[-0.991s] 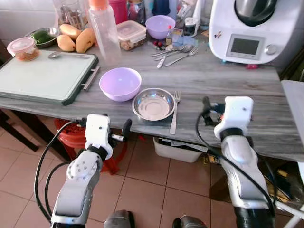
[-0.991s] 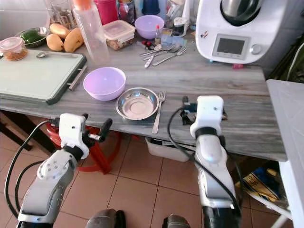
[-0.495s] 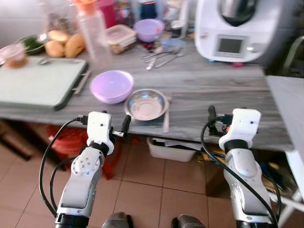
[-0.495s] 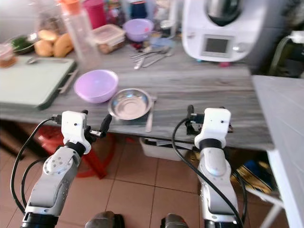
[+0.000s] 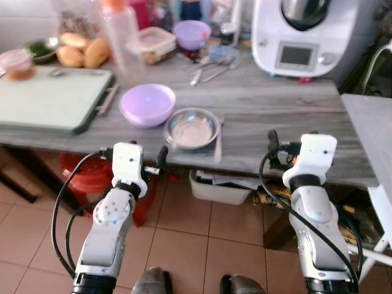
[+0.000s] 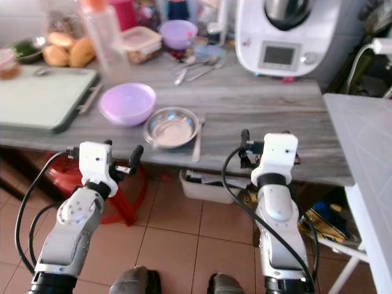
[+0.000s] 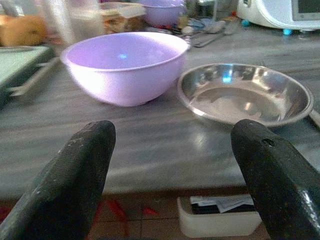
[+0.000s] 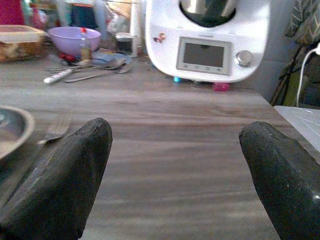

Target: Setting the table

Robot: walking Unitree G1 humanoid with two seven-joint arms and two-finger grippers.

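Grey wood-grain table (image 5: 294, 116) as landmark. Steel bowl (image 5: 192, 128) near its front edge, a fork (image 6: 197, 141) just beside it, a lilac bowl (image 5: 147, 104) on its other side. Left gripper (image 7: 170, 175) and right gripper (image 8: 175, 175) hang before the table's front edge, fingers spread, holding nothing.

At the centre of your frame a steel plate (image 5: 192, 128) sits near the grey table's (image 5: 282, 110) front edge, with a fork (image 5: 218, 141) just right of it and a lavender bowl (image 5: 147, 105) just left. A green cutting board (image 5: 49, 98) fills the upper left. Both arms rise from the bottom, the left gripper (image 5: 160, 160) and right gripper (image 5: 273, 146) in front of the table edge.
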